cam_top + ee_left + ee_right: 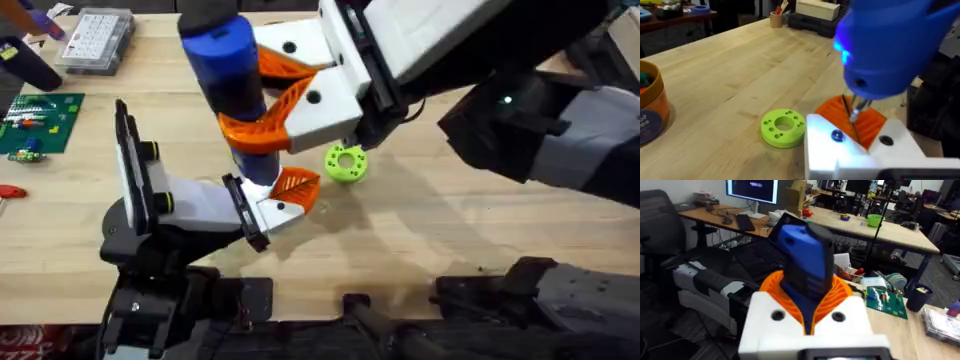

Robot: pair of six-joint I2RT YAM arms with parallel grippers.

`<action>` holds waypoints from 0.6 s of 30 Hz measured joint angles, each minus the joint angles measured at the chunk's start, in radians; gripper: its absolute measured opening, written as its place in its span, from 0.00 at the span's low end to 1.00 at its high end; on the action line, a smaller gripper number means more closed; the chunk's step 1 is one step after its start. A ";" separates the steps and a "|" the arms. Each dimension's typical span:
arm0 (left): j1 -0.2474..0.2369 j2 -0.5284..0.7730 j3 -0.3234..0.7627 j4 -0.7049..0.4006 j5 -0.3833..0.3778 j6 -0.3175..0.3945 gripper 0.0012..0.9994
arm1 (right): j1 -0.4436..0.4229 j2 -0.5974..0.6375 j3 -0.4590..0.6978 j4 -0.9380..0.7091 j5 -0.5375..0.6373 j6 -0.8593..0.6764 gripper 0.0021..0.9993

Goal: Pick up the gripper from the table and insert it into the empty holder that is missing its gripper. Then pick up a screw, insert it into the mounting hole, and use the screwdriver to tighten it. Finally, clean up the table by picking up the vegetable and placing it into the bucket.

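Note:
My right gripper (262, 105) reaches in from the upper right, shut on the blue screwdriver (228, 70), which stands upright with its nose down. From the right wrist, the orange pads (772, 287) clamp the screwdriver (805, 265). The holder (150, 200) stands at the left with the small orange gripper (296, 187) at its end. In the left wrist view the screwdriver (890, 45) has its bit down over the gripper's orange fingers, close to a dark screw (836, 135). The bucket (651, 112) is at the far left of that view. The vegetable is out of view.
A bright green ring (346, 162) with holes lies just right of the holder's end, also the ring (783, 127) in the left wrist view. A green circuit board (40, 120) and a clear parts box (95, 40) sit at the back left. The right arm spans the table's upper right.

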State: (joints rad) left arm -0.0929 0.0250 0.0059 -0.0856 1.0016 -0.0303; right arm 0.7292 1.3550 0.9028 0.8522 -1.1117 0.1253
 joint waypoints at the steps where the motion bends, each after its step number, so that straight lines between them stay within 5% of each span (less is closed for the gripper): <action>1: 0.000 0.000 0.000 0.000 0.000 0.000 0.02 | 0.000 0.000 -0.002 0.000 0.001 0.000 0.04; 18: 0.000 0.000 0.000 0.000 0.000 0.000 0.02 | 0.000 0.000 -0.017 -0.003 0.024 0.002 0.03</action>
State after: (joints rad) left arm -0.0929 0.0250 0.0059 -0.0856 1.0012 -0.0305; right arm 0.7292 1.3552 0.8860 0.8497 -1.0882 0.1268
